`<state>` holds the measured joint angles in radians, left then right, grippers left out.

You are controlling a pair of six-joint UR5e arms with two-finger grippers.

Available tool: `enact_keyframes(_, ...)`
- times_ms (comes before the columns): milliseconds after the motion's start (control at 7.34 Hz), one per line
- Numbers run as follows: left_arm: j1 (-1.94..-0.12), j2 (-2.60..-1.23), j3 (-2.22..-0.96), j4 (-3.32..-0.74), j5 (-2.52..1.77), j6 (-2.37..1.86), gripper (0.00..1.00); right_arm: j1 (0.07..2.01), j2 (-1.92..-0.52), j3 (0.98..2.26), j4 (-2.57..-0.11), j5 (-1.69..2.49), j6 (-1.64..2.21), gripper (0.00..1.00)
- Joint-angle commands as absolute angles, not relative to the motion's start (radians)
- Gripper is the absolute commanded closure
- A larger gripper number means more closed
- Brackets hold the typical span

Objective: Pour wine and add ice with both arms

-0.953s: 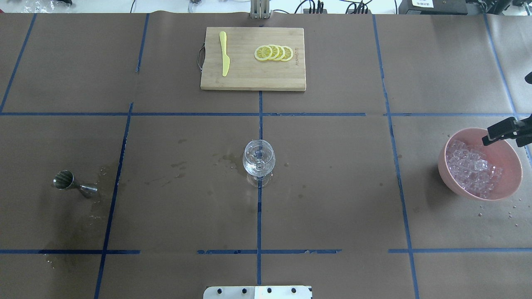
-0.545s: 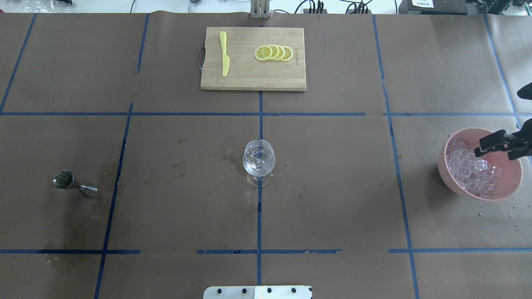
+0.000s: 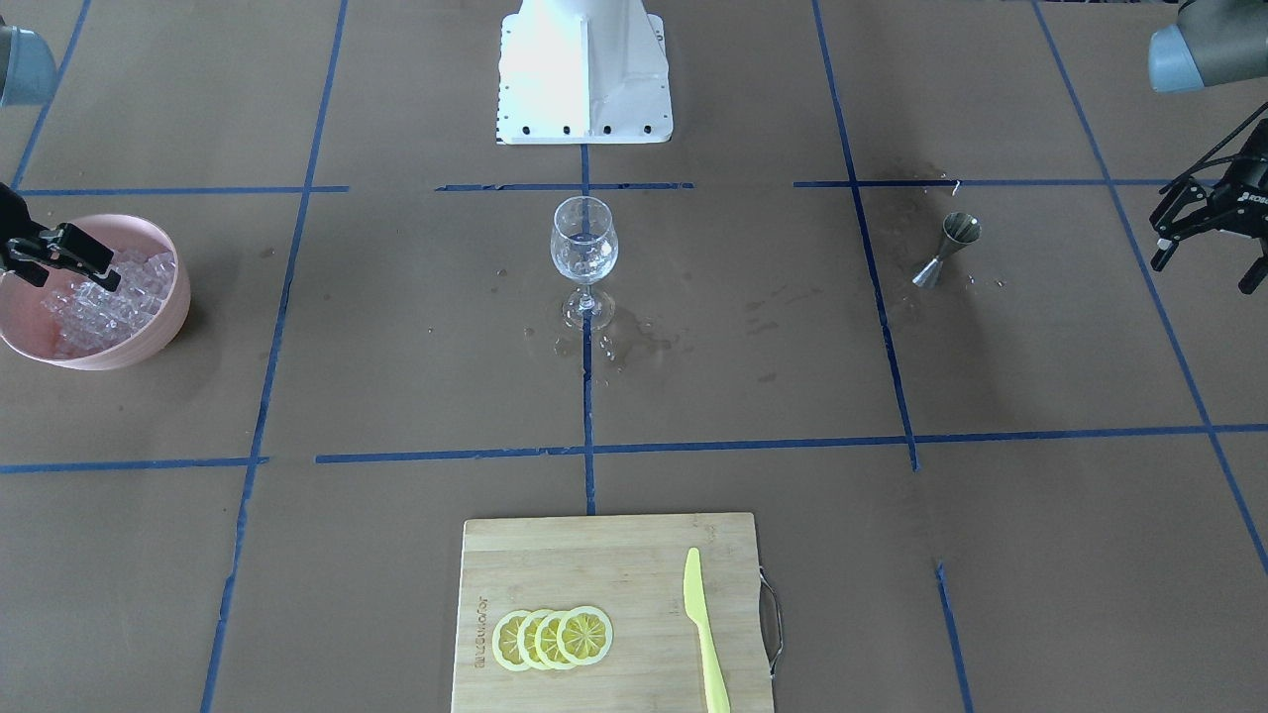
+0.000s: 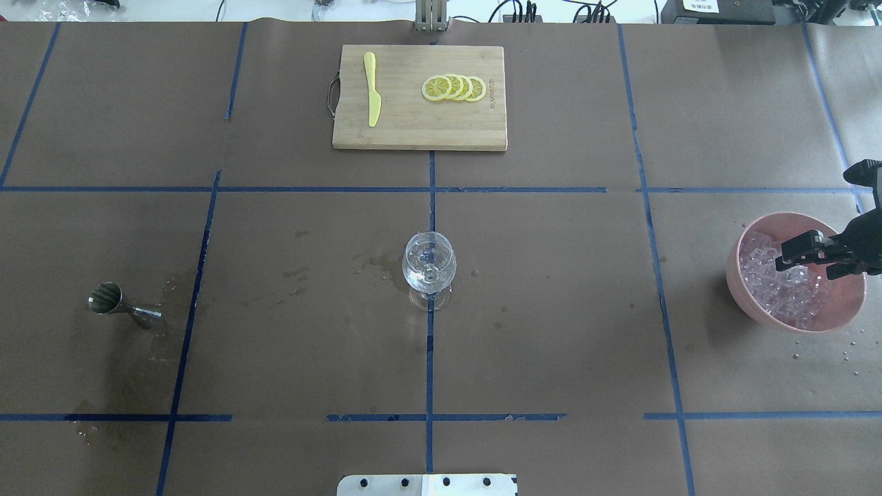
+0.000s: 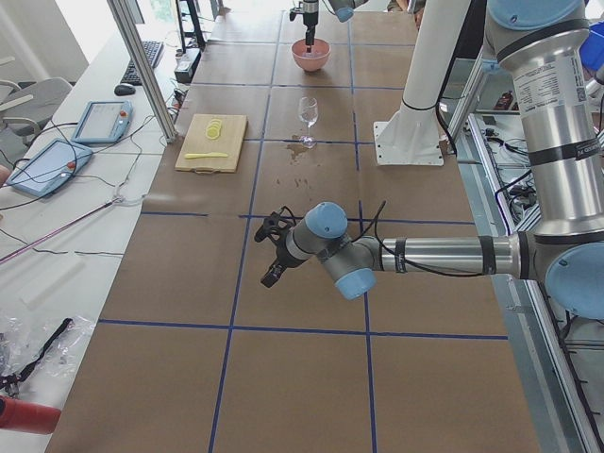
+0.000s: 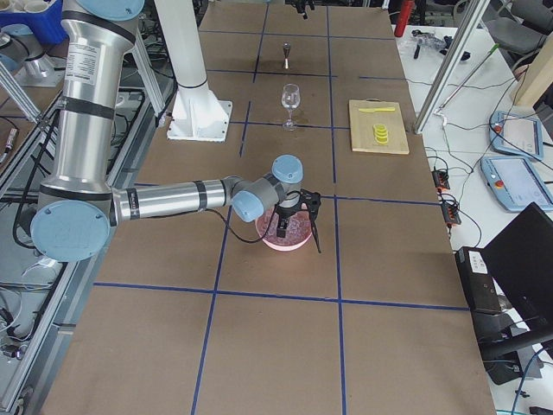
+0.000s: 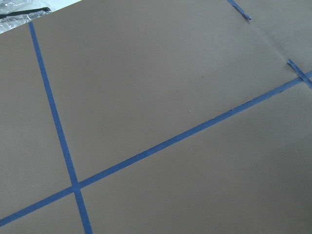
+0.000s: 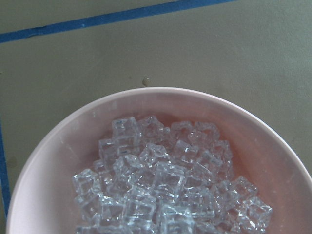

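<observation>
I am reading the wine as poured, sitting low in the glass, the jigger standing upright on the bench. The left tool is hanging wide, empty. The right tool is hovering wide over the ice in the bowl, none grasped yet.
</observation>
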<state>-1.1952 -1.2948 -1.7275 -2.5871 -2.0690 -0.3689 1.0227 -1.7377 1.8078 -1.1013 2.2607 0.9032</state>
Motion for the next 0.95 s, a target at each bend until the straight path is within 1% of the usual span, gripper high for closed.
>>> enact_keyframes(0,-1.198,-1.289,-1.73,-2.589,-2.065,-0.371,0.0,1.022,-1.724,1.784,-1.101,2.261,0.905,0.17)
enact_keyframes(136,-1.198,-1.286,-1.733,-2.591,-2.065,-0.377,0.0,1.022,-1.724,1.789,-1.1,2.263,0.908,0.41)
enact_keyframes(272,-1.198,-1.285,-1.733,-2.591,-2.065,-0.377,0.0,1.022,-1.726,1.789,-1.1,2.263,0.911,0.71)
enact_keyframes(409,-1.198,-1.285,-1.735,-2.591,-2.063,-0.379,0.0,1.023,-1.733,1.795,-1.1,2.264,0.911,0.98)
enact_keyframes(545,-1.198,-1.285,-1.735,-2.591,-2.063,-0.382,0.0,1.023,-1.736,1.796,-1.1,2.266,0.911,1.0)
enact_keyframes(681,-1.198,-1.285,-1.735,-2.592,-2.063,-0.383,0.0,1.026,-1.736,1.808,-1.1,2.272,0.911,1.0)
enact_keyframes(817,-1.198,-1.285,-1.736,-2.592,-2.065,-0.383,0.0,1.04,-1.741,1.85,-1.101,2.279,0.91,1.0)
